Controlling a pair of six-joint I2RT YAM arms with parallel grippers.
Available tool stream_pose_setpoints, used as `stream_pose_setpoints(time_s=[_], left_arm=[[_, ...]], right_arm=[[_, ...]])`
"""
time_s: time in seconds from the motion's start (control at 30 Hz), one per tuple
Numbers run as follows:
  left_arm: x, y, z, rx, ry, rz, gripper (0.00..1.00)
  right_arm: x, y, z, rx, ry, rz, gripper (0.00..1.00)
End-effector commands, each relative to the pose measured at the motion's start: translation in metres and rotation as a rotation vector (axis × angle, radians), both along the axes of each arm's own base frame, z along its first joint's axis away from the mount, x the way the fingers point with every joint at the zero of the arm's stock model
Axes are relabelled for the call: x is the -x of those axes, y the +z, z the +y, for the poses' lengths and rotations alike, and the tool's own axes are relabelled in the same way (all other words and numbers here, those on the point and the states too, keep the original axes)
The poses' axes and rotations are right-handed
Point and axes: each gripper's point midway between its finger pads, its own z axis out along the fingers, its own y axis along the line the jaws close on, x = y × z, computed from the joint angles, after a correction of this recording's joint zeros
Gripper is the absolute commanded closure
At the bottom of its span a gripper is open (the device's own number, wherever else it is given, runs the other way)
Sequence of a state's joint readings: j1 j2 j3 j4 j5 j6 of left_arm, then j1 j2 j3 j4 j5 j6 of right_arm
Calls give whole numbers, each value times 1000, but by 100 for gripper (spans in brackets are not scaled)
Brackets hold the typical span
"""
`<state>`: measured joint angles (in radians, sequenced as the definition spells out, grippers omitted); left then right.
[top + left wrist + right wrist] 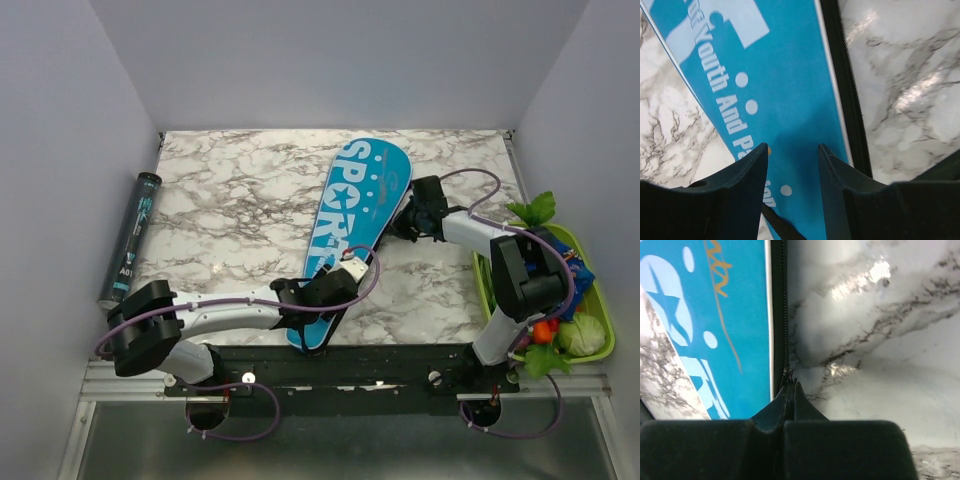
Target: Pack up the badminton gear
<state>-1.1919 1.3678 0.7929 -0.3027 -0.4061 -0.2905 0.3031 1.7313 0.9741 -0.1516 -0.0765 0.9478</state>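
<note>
- Marble-patterned table [230, 210], white with grey veins.
- Cyan bag [350, 220] lettered "SPORT", lying flat and slanted from the middle of the near edge toward the far right.
- Dark tube [130, 240] along the left edge.
- Green tray [606, 330] of toy vegetables at the right edge, near corner.

Plain pale walls [340, 60] stand behind, left and right of the marble-patterned table [240, 210]. A metal rail [120, 372] runs along its near edge. Glare patches [860, 282] shine on its top.

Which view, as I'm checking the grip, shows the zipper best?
Right wrist: close up, the right gripper pinches the zipper on the bag's edge. Left wrist shows another stretch; the top view only a dark edge.
</note>
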Motion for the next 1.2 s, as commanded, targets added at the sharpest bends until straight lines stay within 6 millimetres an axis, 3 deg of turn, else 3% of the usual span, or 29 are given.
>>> stream_pose_setpoints(time_s=[0.0,0.2,0.57,0.8,1.03,1.17], left_arm=[[-10,-23,22,-83,142,21,48],[-25,-27,23,-94,193,-11,47],[-25,-79,10,-68,157,125,49],[-30,-90,2,-22,155,158,52],[-37,-91,-1,10,156,165,54],[-41,-88,-3,45,158,169,54]], right_arm=[[-14,10,-1,28,38,-33,99],[-7,11,0,40,92,-30,99],[36,0,26,-12,298,-11,99],[92,-6,66,-18,445,6,99],[175,-6,126,-89,606,34,99],[210,-2,156,-188,653,61,100]])
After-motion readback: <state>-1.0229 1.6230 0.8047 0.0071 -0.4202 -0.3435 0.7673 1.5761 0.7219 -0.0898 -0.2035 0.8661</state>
